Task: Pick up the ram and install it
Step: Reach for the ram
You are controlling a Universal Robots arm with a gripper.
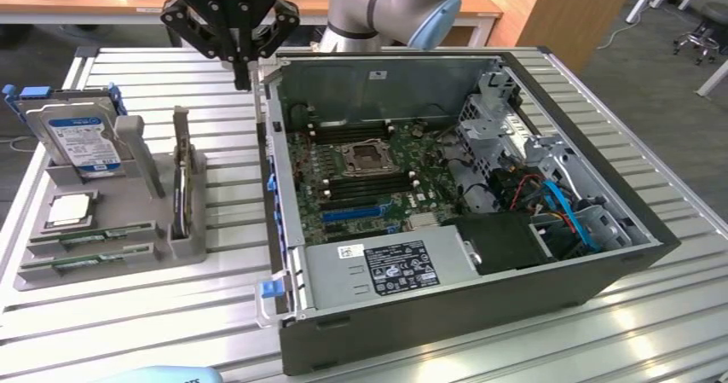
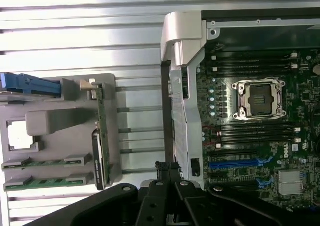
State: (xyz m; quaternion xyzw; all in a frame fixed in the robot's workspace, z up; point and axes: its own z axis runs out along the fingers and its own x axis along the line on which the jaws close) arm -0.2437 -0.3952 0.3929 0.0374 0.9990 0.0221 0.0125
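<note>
Two ram sticks lie flat in slots at the near end of a grey holder tray [image 1: 153,255] at the exterior view's left: one ram stick [image 1: 102,237] [image 2: 47,162] and a second ram stick [image 1: 85,262] [image 2: 42,182] beside it. My black gripper [image 1: 241,78] [image 2: 167,168] hangs shut and empty over the slatted table, by the far left corner of the open computer case [image 1: 455,315]. It is well away from the tray's sticks. Inside the case, the motherboard [image 2: 250,151] shows long dark memory slots [image 1: 341,134] [image 2: 255,66] on both sides of the processor socket [image 1: 366,157] [image 2: 260,100].
The tray also holds an upright hard drive [image 1: 80,140] [image 2: 30,83], a square silver processor [image 1: 68,211] and a green board standing on edge [image 1: 182,170] [image 2: 101,131]. The case's left wall [image 1: 273,170] stands between tray and motherboard. A power supply [image 1: 393,268] and cables [image 1: 557,204] fill the case's near end.
</note>
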